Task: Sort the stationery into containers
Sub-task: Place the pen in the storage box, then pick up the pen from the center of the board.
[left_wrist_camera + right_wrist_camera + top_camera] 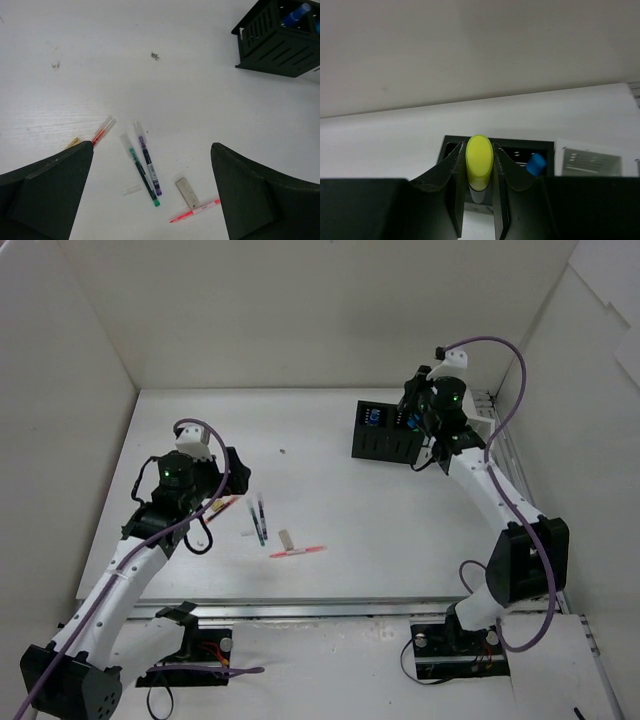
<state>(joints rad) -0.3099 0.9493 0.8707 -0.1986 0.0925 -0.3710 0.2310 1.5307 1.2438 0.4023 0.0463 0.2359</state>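
From above, the left hand (232,476) hangs over the bare worktop (330,480) with its jaws spread wide and nothing between them. Just beyond it lie two dark pens (260,520), side by side, then a pale eraser (287,538) and a thin red pen (298,552) touching the eraser's near end. The right hand (408,385) sits well apart from these, directly over the black box (385,435).

In the left wrist view, the pens, one green-tipped and one purple, lie between the open fingers (47,192). The eraser and red pen are nearer the other finger. A clear red-tipped pen (102,131) lies close to the first finger, and a small clear cap (132,190) is beside the green pen. The box stands far ahead, with a blue-capped marker (295,12) in it.

In the right wrist view, the hand is clamped on a yellow highlighter (479,157), held upright above the box. The blue cap shows just beside the hand, and a white perforated box (590,161) stands further along.
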